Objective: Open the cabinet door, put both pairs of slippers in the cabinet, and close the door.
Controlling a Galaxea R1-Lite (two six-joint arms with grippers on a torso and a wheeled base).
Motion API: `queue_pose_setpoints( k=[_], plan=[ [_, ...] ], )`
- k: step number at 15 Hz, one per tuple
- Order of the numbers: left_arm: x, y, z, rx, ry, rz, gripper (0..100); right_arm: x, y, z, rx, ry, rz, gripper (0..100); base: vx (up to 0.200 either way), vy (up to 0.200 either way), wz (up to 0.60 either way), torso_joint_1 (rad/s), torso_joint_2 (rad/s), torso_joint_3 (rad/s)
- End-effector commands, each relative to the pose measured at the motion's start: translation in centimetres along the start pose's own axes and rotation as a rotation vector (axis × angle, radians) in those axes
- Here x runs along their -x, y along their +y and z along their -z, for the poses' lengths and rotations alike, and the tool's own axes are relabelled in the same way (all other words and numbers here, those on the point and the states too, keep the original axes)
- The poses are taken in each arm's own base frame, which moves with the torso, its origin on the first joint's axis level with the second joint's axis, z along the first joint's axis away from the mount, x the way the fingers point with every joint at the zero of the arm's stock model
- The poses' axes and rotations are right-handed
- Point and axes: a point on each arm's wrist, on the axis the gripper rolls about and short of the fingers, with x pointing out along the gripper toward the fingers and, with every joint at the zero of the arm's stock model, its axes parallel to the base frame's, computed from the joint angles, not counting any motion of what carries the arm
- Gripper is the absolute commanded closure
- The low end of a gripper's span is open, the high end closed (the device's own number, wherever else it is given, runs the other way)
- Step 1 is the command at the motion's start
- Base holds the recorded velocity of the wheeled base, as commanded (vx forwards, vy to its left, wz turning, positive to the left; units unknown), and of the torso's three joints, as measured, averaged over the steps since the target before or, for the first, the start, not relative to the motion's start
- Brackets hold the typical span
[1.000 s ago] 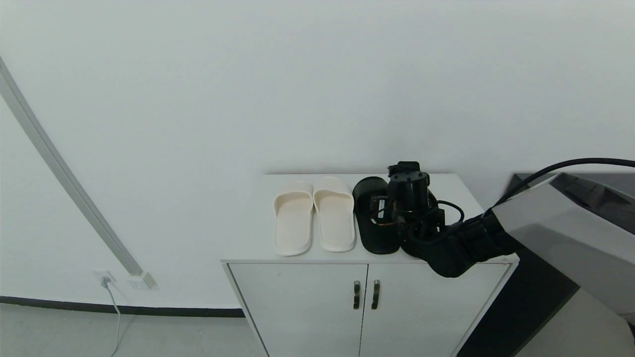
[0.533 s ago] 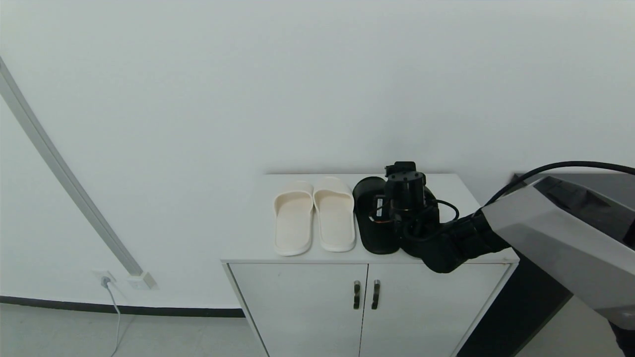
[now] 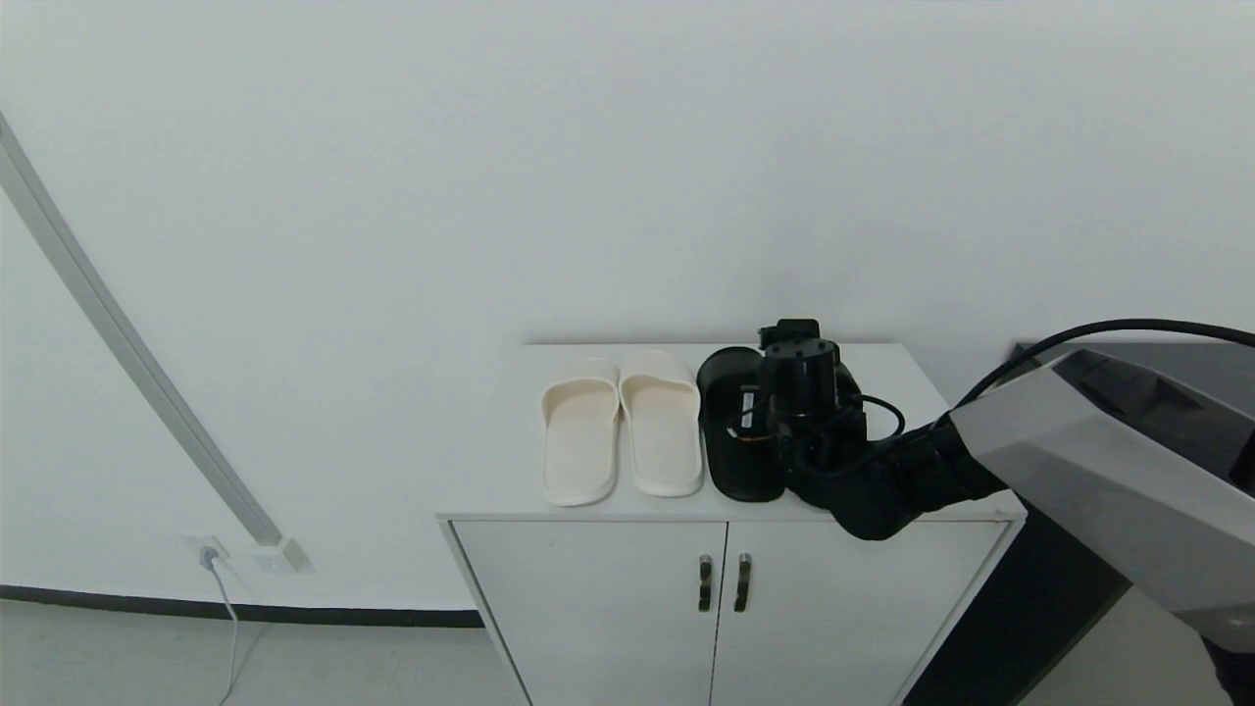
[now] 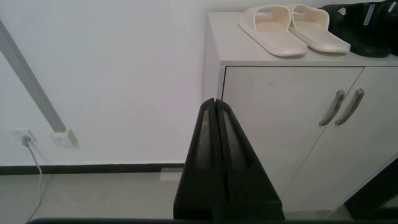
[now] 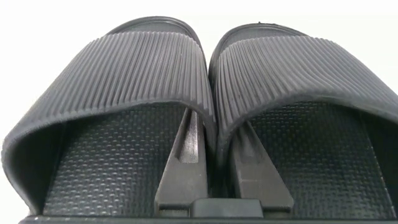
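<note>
A pair of black slippers (image 3: 735, 431) (image 5: 143, 81) lies side by side on the right of the white cabinet top (image 3: 892, 378). A pair of cream slippers (image 3: 621, 427) (image 4: 292, 22) lies to their left. My right gripper (image 5: 214, 155) reaches under the ribbed straps, one finger (image 5: 185, 155) in each slipper, and is shut on the two touching inner walls. Both cabinet doors (image 3: 588, 608) are closed, and their two handles (image 3: 724, 582) meet at the middle. My left gripper (image 4: 216, 106) hangs low, left of the cabinet front (image 4: 280, 99), shut and holding nothing.
The cabinet stands against a white wall. A slanted cable duct (image 3: 118, 333) runs down to a wall socket (image 3: 206, 551) with a plugged cord at the far left. A dark surface (image 3: 1039, 588) lies beside the cabinet on the right. Open floor (image 3: 245, 657) lies to the left.
My right arm has shifted slightly left and farther over the black slippers. Both pairs and the doors have stayed where they were.
</note>
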Motion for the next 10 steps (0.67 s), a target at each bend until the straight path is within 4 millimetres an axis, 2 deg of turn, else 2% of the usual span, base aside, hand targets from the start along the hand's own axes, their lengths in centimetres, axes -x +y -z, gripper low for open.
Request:
queue_pose_setpoints(
  k=[1,3,5,7,8,9,10],
  plan=[
    [0.0,0.0,0.0,0.0,0.0,0.0,100,1.3,-0.4,-2.4,-0.023,-0.038,-0.008,100,0.0,0.0,0.0,0.0,0.0,0.0],
    [0.0,0.0,0.0,0.0,0.0,0.0,100,2.7,-1.2,-3.6,0.001,-0.044,-0.01,100,0.0,0.0,0.0,0.0,0.0,0.0],
    [0.0,0.0,0.0,-0.003,0.0,0.0,100,6.0,-2.3,-3.9,0.029,-0.018,-0.063,100,0.0,0.0,0.0,0.0,0.0,0.0],
    [0.0,0.0,0.0,-0.003,-0.002,0.0,100,9.4,-3.6,-3.6,0.044,0.005,-0.191,100,0.0,0.0,0.0,0.0,0.0,0.0],
    [0.0,0.0,0.0,-0.001,-0.002,-0.003,100,11.6,-4.6,-4.1,0.052,-0.001,-0.306,100,0.0,0.0,0.0,0.0,0.0,0.0],
    [0.0,0.0,0.0,-0.003,-0.002,-0.003,100,12.4,-5.1,-4.4,0.057,-0.005,-0.344,100,0.0,0.0,0.0,0.0,0.0,0.0],
    [0.0,0.0,0.0,-0.009,-0.002,-0.002,100,15.2,-6.4,-4.5,0.071,0.015,-0.499,100,0.0,0.0,0.0,0.0,0.0,0.0]
  ],
)
